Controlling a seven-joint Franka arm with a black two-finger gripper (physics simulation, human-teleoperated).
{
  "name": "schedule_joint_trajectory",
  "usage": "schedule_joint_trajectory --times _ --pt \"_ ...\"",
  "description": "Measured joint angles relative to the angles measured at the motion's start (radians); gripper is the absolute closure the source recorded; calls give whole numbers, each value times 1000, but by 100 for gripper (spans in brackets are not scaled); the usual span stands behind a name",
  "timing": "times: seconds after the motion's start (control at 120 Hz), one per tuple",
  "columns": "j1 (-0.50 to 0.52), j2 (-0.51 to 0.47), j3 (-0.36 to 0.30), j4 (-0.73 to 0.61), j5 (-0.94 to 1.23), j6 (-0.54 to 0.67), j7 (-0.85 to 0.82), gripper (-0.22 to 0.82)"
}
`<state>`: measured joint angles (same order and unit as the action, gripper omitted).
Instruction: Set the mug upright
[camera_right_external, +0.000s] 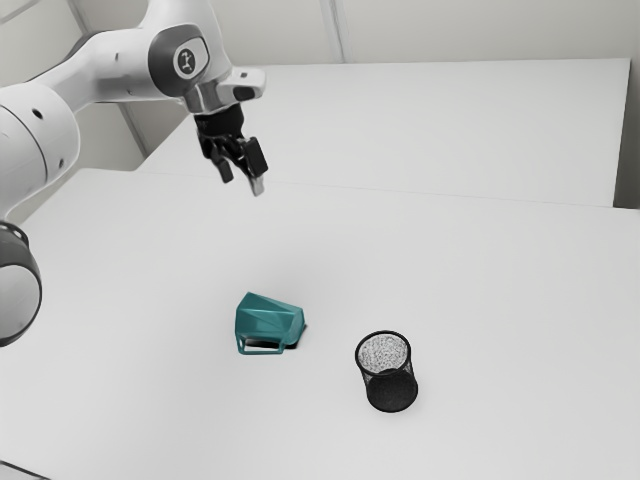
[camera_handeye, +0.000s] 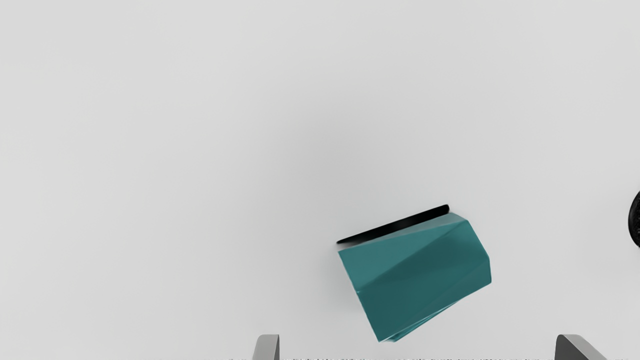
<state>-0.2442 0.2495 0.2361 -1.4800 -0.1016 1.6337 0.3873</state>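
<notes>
High over the table, in the exterior view, hangs the gripper (camera_right_external: 243, 181), above and behind the mug with clear space between them. The teal, faceted mug (camera_right_external: 268, 318) lies on its side on the table, its handle toward the exterior view's bottom. In the wrist view the same mug (camera_handeye: 420, 275) lies beyond the fingertips, and the gripper (camera_handeye: 417, 347) stands open with its two fingers wide apart and nothing held. Little of the mug's handle can be made out from above.
A black mesh cup (camera_right_external: 391, 385) stands on the white table (camera_right_external: 500, 300), on the exterior view's right of the mug. Its dark rim (camera_handeye: 634, 220) reaches into the wrist view's edge. Pale walls rise behind the table.
</notes>
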Motion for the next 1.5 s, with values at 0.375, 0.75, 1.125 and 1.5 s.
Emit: schedule_joint_trajectory --times 0.375,0.75,1.125,1.5 --pt "25 -289 43 -406 -61 62 -91 0" --pt "45 -404 139 -757 -138 255 -55 0" --pt "41 -348 143 -857 -286 529 120 0" --pt "43 -309 143 -904 -497 641 311 0"
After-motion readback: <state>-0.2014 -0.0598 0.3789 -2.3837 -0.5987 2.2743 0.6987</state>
